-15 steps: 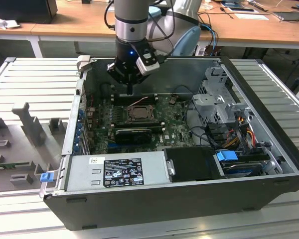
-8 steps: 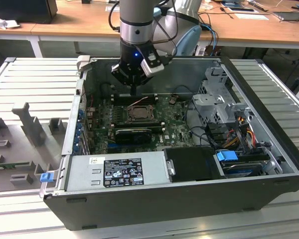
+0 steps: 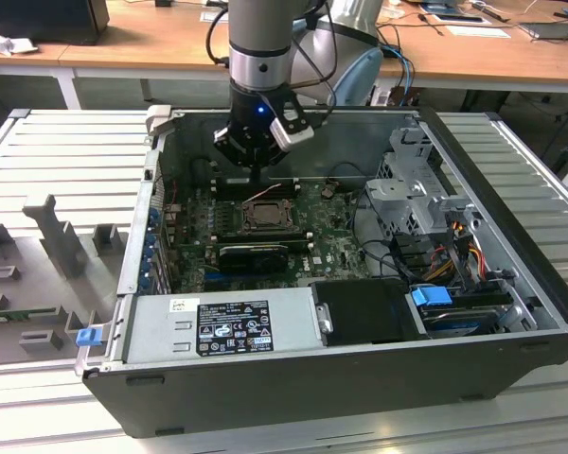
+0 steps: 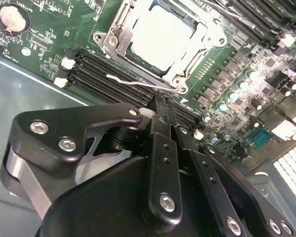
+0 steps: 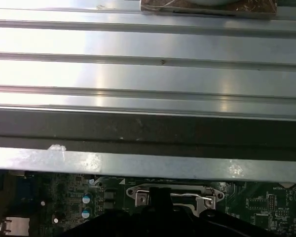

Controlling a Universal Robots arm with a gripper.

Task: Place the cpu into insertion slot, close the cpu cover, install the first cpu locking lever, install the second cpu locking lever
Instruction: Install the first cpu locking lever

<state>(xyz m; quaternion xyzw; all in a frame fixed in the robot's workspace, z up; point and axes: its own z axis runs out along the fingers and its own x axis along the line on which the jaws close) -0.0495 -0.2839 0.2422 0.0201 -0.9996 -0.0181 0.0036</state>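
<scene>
Already the cpu (image 4: 160, 37) sits in the insertion slot (image 4: 185, 81), its pale metal top showing through the square opening of the cpu cover (image 4: 200, 34), which lies flat down over it in the second wrist view, presumably so the frame can press the chip evenly onto its contacts. One thin wire locking lever (image 4: 133, 81) stands raised off the socket's edge nearest the black memory slots (image 4: 96, 79), its free end out over them; it is not hooked under its catch.

The gripper (image 4: 163, 111) hangs just beside that same edge of the socket, over the memory slots, its two fingers drawn together with nothing visible between them (a narrow closed tip suits pushing a thin lever better than a spread one, I would judge). In the exterior view the gripper (image 3: 257, 175) stands upright inside the open computer case (image 3: 511, 340), just behind the socket and above the green motherboard (image 3: 336, 241). The long black graphics card (image 3: 254, 256) lies on the socket's other side, well apart from the fingers.
</scene>
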